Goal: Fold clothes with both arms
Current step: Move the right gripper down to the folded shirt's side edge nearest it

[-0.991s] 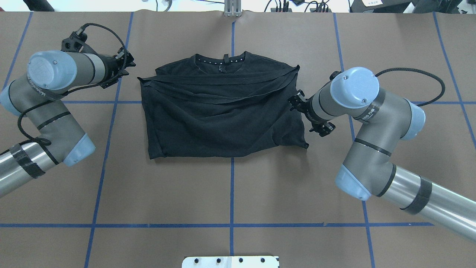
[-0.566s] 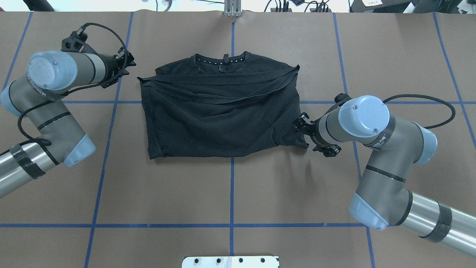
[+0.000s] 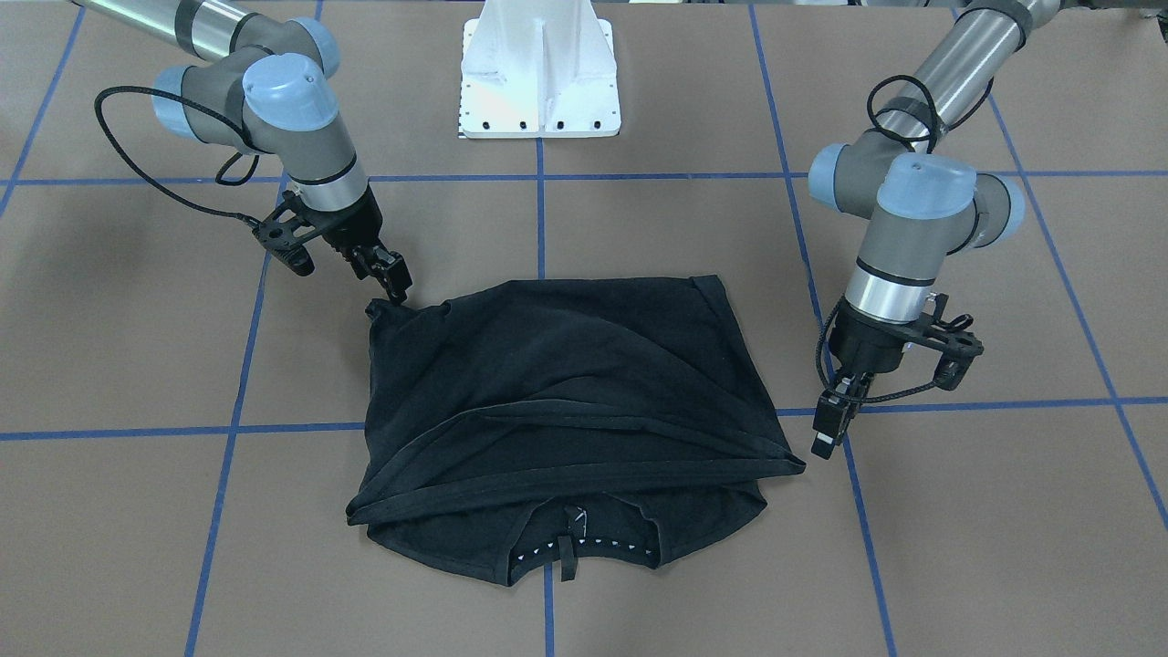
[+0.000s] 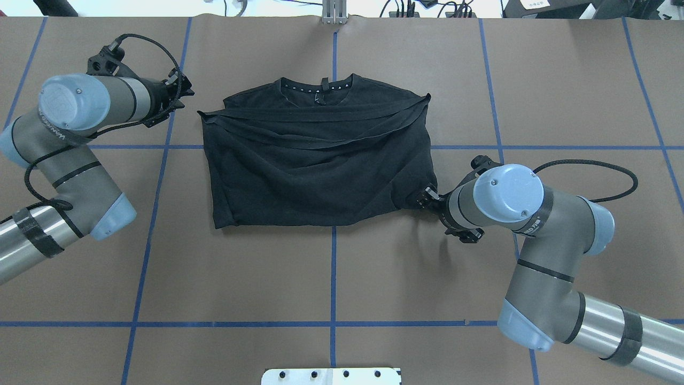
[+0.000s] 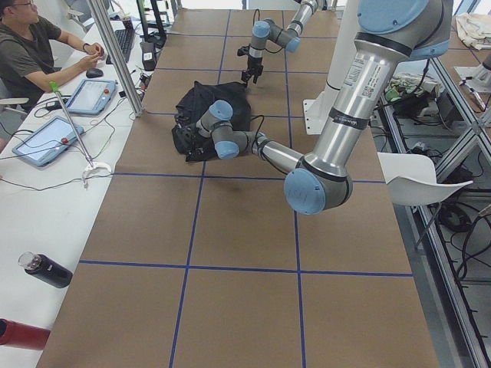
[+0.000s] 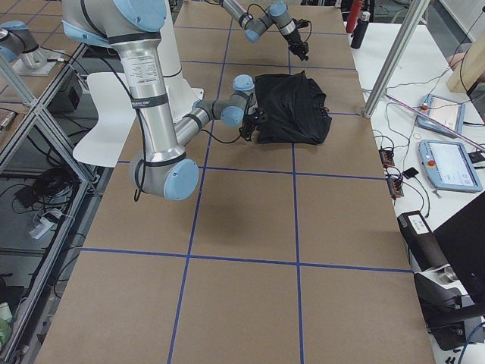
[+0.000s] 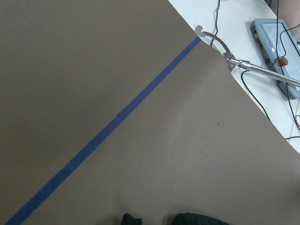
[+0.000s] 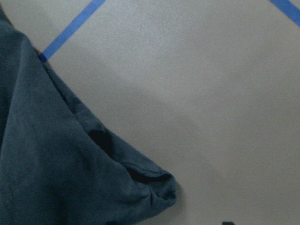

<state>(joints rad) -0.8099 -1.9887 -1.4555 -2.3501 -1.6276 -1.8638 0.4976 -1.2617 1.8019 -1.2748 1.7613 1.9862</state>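
Where the brown paper-covered surface point(image 4: 240, 278) lies open on all sides, crossed by blue tape lines point(image 4: 332, 267), the black T-shirt point(image 4: 320, 166) rests on its far middle. The shirt is folded into a rough rectangle, soft and creased, with its collar toward the far edge. The right pincer point(image 3: 394, 283) is at the shirt's near right corner, right by the cloth; it stands wide open. The left pincer point(image 3: 826, 433) hangs near the far left corner, fingers parted, holding nothing.
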